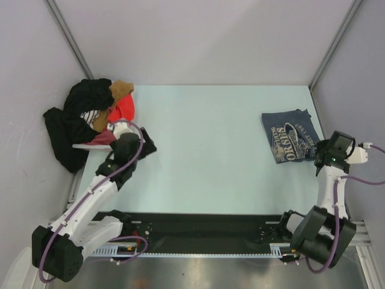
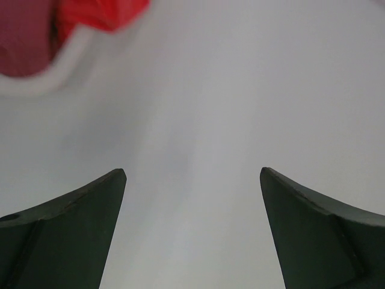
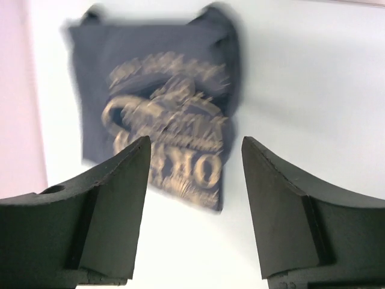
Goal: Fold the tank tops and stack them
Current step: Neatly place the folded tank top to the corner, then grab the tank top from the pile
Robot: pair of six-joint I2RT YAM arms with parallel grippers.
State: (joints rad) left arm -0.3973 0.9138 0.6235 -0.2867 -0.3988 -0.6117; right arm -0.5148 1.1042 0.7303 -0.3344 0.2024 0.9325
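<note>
Left fingers (image 2: 72, 235), spread wide and empty, hang over the pale counter (image 1: 210, 138) just short of the clothes pile at its left edge. There the maroon tank top (image 2: 24, 36) lies beside an orange-red garment (image 2: 99, 12) and black clothes (image 1: 78, 114). Right fingers (image 3: 102, 205), only part open and empty, hover near the folded slate-blue tank top (image 3: 162, 120), which lies flat at the counter's right, well apart from the pile.

The blue-grey tank top (image 1: 290, 135) lies folded flat, print up, at the right; the maroon tank top (image 2: 24, 36) is crumpled at the left, mostly hidden.
</note>
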